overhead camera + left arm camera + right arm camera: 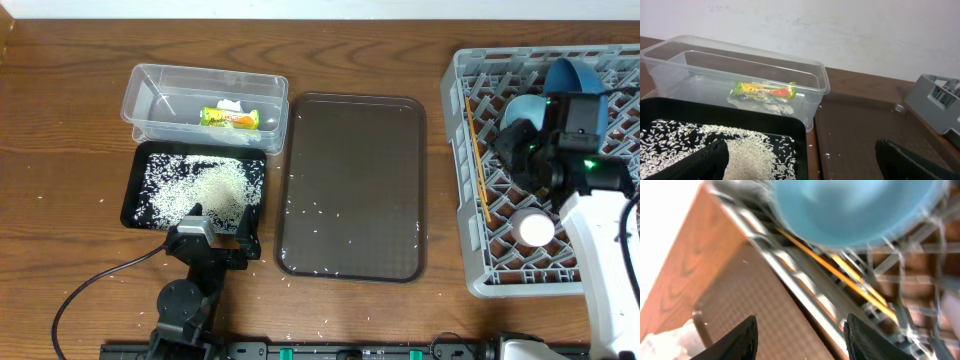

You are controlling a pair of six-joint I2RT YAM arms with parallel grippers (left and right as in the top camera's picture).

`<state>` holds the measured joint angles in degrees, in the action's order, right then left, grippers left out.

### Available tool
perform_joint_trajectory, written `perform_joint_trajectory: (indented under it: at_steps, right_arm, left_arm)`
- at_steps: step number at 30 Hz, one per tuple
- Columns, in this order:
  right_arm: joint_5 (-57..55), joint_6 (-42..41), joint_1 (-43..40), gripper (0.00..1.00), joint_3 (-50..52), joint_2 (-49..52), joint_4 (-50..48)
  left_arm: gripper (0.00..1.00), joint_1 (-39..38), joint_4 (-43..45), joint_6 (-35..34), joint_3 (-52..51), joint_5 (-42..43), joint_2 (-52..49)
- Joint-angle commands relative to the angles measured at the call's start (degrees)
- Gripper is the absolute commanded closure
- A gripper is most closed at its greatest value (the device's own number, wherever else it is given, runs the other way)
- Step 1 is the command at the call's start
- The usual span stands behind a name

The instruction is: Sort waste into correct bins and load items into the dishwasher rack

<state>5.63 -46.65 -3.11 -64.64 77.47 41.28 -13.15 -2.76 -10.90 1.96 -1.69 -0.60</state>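
The clear tub [150,75] holds the snack wrapper [230,118] and the white tissue [231,104]; both also show in the left wrist view, wrapper [765,91] and tissue [772,104]. The black tray [132,205] holds a heap of rice [205,190]. My left gripper [215,235] is open and empty at that tray's near edge [802,160]. The grey rack [520,282] holds the blue plate [570,72] on edge, the bowl [520,108], the chopsticks [478,160] and the white cup [533,228]. My right gripper [802,335] hangs open and empty over the rack's left side.
The brown serving tray [350,185] lies between the black tray and the rack, with scattered rice grains [305,208] on it. More grains lie on the table in front of it [325,322]. The right wrist view is blurred and shows a round blue dish [855,210] above the chopsticks [850,270].
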Motion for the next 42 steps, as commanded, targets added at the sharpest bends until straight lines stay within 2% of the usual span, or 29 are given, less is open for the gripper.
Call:
perform_joint_trajectory:
  at_steps: [1,3,7,11,20,25,26,33,42]
  right_arm:
    - [-1.5,12.5,2.5,0.47,-1.3,-0.3,-2.8]
    - [-6.9,19.5,4.0,0.46,-1.3,-0.3,-4.1]
    - [-14.8,42.7,7.0,0.45,-1.3,0.2,-7.5]
    - [-24.0,50.8,7.6,0.42,-1.3,2.3,-8.9]
    - [-25.1,51.5,6.5,0.48,-1.3,10.8,-9.0]
    - [-26.5,51.4,6.5,0.59,-1.3,14.0,-9.4]
    - [-26.4,51.4,6.5,0.66,-1.3,14.1,-9.6]
    - [-25.5,47.8,6.5,0.97,-2.0,12.1,-9.7]
    - [-20.7,46.5,6.5,0.99,-2.1,6.9,-10.4]
  left_arm:
    - [0.04,0.3,-1.2,-0.5,-1.7,-0.3,0.4]
    - [0.04,0.3,-1.2,-0.5,-1.7,-0.3,0.4]
    - [0.04,0.3,-1.2,-0.5,-1.7,-0.3,0.4]
    - [0.04,0.3,-1.2,-0.5,-1.7,-0.3,0.4]
    - [0.04,0.3,-1.2,-0.5,-1.7,-0.3,0.4]
    - [0.04,0.3,-1.2,-0.5,-1.7,-0.3,0.4]
    - [0.04,0.3,-1.2,-0.5,-1.7,-0.3,0.4]
    - [0.04,0.3,-1.2,-0.5,-1.7,-0.3,0.4]
    - [0.04,0.3,-1.2,-0.5,-1.7,-0.3,0.4]
